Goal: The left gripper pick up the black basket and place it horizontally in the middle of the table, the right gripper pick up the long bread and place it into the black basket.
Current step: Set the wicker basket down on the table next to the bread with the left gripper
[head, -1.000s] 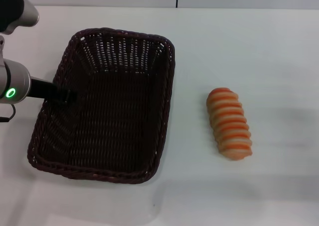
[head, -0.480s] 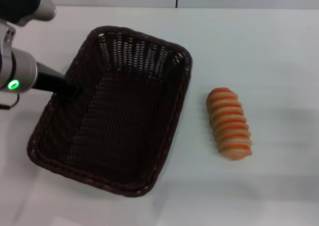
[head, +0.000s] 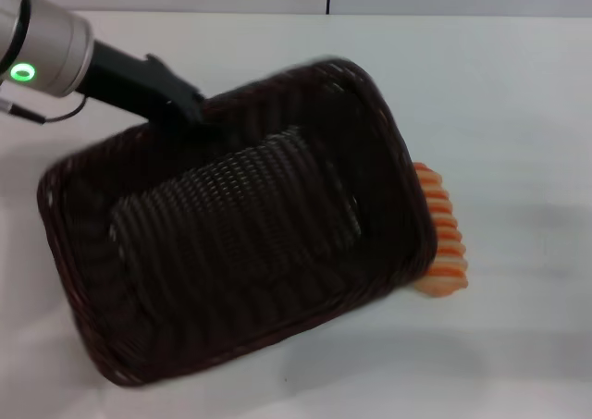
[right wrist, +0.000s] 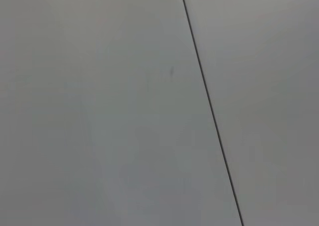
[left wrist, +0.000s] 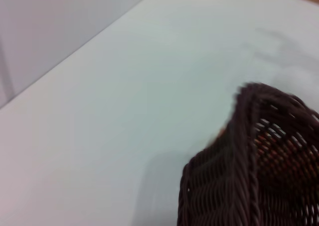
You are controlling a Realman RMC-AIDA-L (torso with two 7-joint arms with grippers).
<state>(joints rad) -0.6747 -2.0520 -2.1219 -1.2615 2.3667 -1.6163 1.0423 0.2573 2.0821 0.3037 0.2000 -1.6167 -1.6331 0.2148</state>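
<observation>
Basket [head: 231,252] swung rightward, overlapping bread [head: 442,252]; left claw [head: 190,104] clamped on rim.

Dark brown-black weave all over the black basket [head: 231,252], ribbed rows across its floor, a braided rim on top. At its three o'clock edge peeks the long bread [head: 442,243], orange and cream stripes. Plain white table [head: 518,95]. Black left gripper [head: 185,104], silver arm, green light glowing.

Black basket [head: 240,252] is motion-blurred & hides most of long bread [head: 442,243], left gripper [head: 190,107] fingertips lost vs dark rim at basket's back side, right gripper out of view.
</observation>
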